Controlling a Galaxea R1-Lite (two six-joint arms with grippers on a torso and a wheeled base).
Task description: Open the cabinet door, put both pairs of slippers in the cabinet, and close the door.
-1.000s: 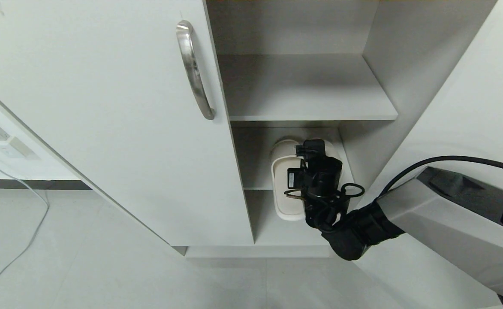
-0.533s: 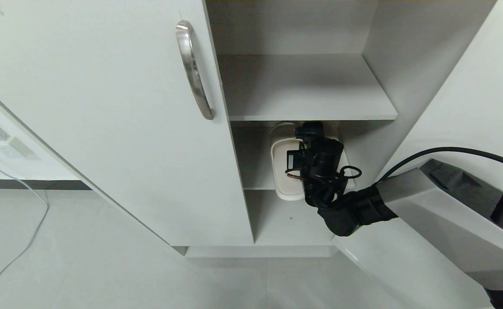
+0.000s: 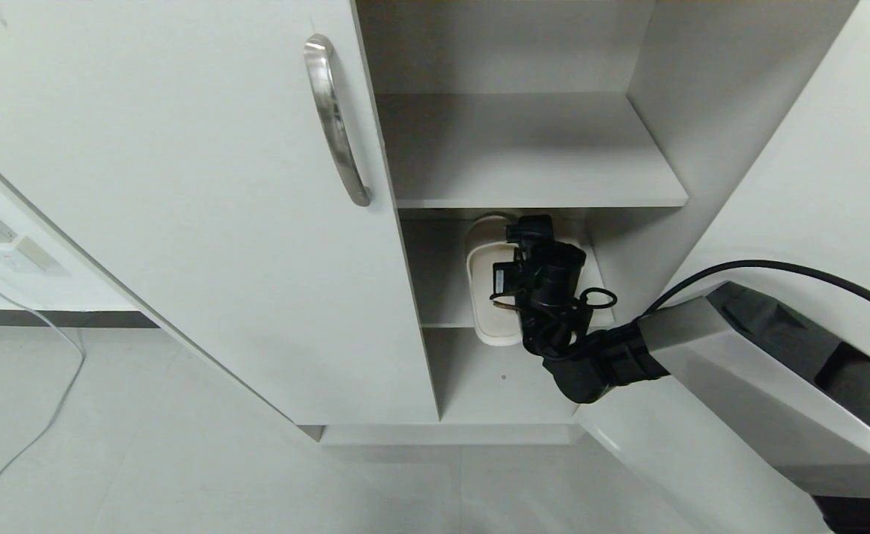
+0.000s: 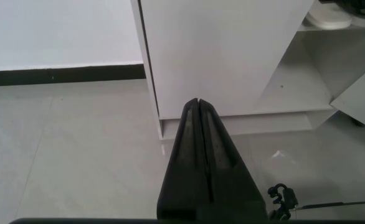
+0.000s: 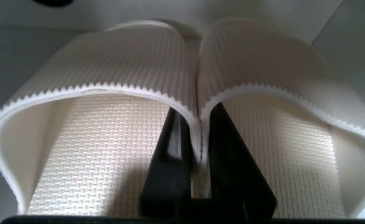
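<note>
The pair of slippers (image 5: 101, 124) is held at the lower shelf (image 3: 438, 285), at 5 o'clock from the door handle (image 3: 337, 122), its inner strap edges pinched by the right jaws. It is judged light and soft. The left jaws are pressed together.

1. The head view looks forward and steeply down from above. The cabinet (image 3: 702, 89) fills the upper frame, its handled door (image 3: 182, 222) sits at left, and the floor (image 3: 182, 482) runs along the bottom.
2. The left wrist view sits low and well back, facing along the left gripper (image 4: 198, 106) over the floor to the cabinet's foot.
3. The right wrist view is very near, inside the cabinet, facing along the right gripper (image 5: 196, 124) into the slippers (image 5: 108, 93).
4. The head and left wrist views share the door, the bottom shelf (image 3: 494, 386) and the slippers' heels. The head and right wrist views share the slippers.
</note>
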